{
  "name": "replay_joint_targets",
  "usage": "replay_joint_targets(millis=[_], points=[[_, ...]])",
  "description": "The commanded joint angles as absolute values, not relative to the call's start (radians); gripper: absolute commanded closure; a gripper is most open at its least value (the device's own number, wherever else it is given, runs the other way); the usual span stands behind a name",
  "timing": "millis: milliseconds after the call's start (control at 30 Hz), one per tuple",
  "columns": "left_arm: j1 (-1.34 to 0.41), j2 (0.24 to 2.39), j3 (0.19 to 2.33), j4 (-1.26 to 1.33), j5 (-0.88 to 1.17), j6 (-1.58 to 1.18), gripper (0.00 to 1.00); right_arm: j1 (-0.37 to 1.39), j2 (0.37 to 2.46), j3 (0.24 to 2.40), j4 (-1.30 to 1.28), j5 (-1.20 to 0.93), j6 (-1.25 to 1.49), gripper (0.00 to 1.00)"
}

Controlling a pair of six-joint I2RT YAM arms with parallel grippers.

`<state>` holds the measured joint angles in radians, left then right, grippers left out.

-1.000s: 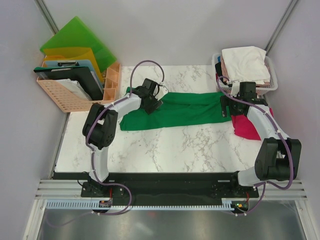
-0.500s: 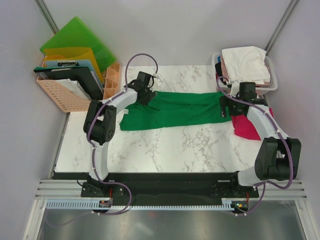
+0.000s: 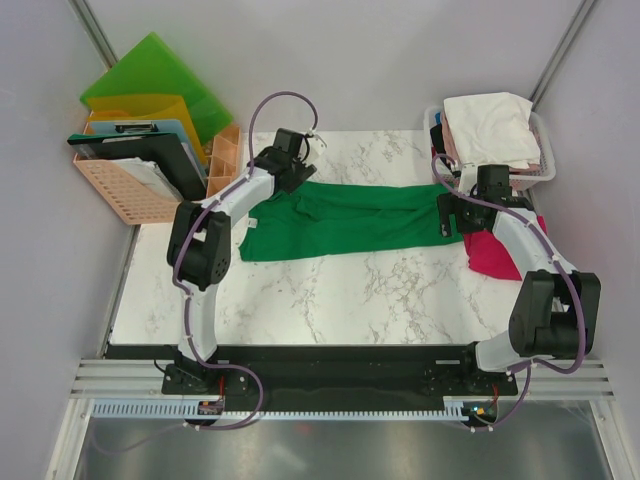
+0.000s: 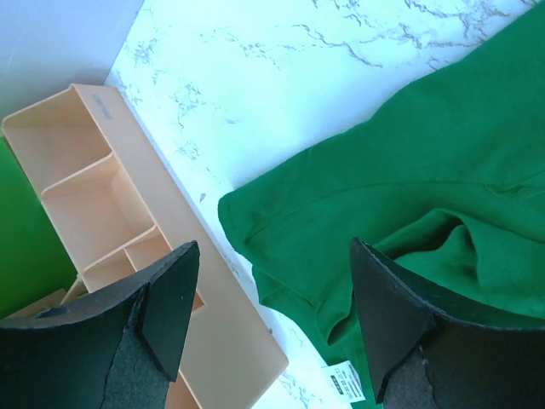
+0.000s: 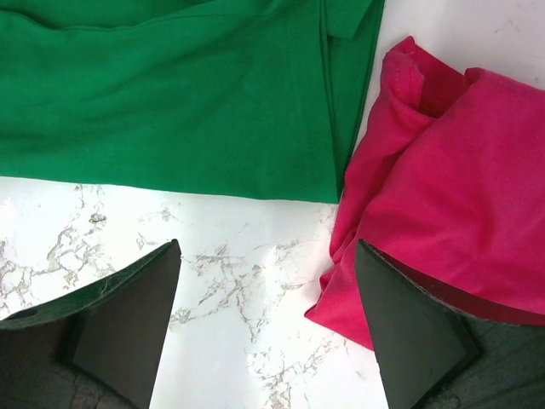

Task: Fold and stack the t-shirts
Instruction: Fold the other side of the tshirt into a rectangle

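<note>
Green t-shirt (image 3: 340, 220) lies on the far half of the table (image 3: 330, 300), stretched left to right and mostly flat. It is rumpled at its left end, with a raised fold (image 4: 451, 243) and a white label (image 4: 345, 379) showing there. Magenta t-shirt (image 3: 492, 255) sits crumpled at the table's right edge, touching or just beside the green one's right hem.

Left pincer (image 4: 272, 290) hovers over the green shirt's far-left corner with jaws wide apart, holding nothing. Right pincer (image 5: 264, 290) hovers over bare table near the green hem and the magenta cloth, also spread wide and empty.

Step in hand, judged: take both ends of the green shirt to straighten or fold it.
- Left: come down on the outer corner, not the bunched fold, and pinch the edge cleanly.
- Right: bite green hem only, since the magenta is close enough to get caught too.
- Lift both ends together and keep the cloth taut so the rumple pulls out.

Counts:
- green shirts: 1
- magenta shirts: 1
- basket (image 3: 546, 170): 1, far right, with a white shirt (image 3: 490, 125) on top and pale pink peeking below; number inside can't be told
- pincers: 2
- peach organiser (image 4: 102, 196): 1, just beside the shirt's left corner
</note>
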<state>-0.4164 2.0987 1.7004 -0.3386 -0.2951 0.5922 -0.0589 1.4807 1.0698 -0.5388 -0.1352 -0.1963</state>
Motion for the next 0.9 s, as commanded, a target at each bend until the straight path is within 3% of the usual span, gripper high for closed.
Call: replay_joint_targets(millis=[0, 333, 600, 867], points=[[-0.425, 2.026, 1.712, -0.369, -0.285, 0.589, 0.22, -0.063, 1.485, 1.065, -0.541, -0.155, -0.207, 0.1], [-0.433, 1.895, 1.425, -0.422, -0.167, 0.479, 0.23, -0.063, 1.496, 1.066, -0.54, -0.158, -0.207, 0.1], [-0.483, 1.948, 1.466, -0.416, -0.183, 0.472, 0.23, -0.063, 1.491, 1.065, -0.538, -0.158, -0.207, 0.09], [-0.486, 2.092, 1.644, -0.4, -0.23, 0.498, 0.23, -0.063, 1.485, 1.063, -0.543, -0.163, -0.21, 0.09]])
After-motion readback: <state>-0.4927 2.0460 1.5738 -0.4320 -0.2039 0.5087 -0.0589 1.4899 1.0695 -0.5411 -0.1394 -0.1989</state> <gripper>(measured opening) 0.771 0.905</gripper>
